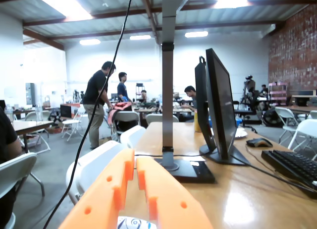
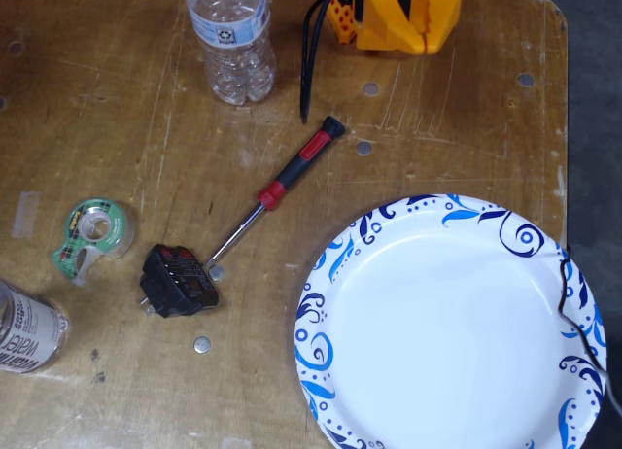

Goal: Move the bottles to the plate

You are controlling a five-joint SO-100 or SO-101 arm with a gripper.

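gripper (image 1: pixel 134 189) is sitting nearly closed, empty; bottle (image 2: pixel 231 41) at eleven o'clock is looking light, slippery; grab its ribbed middle.

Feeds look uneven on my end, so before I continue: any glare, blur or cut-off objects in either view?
Wrist view: ceiling lights blow out, glare patch on the desk, orange gripper soft up close. Fixed view: evenly lit and sharp; plate and both bottles are cropped by the frame.

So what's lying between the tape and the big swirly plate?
In the fixed view, a black plug block and a red-handled screwdriver lie between the tape dispenser and the plate.
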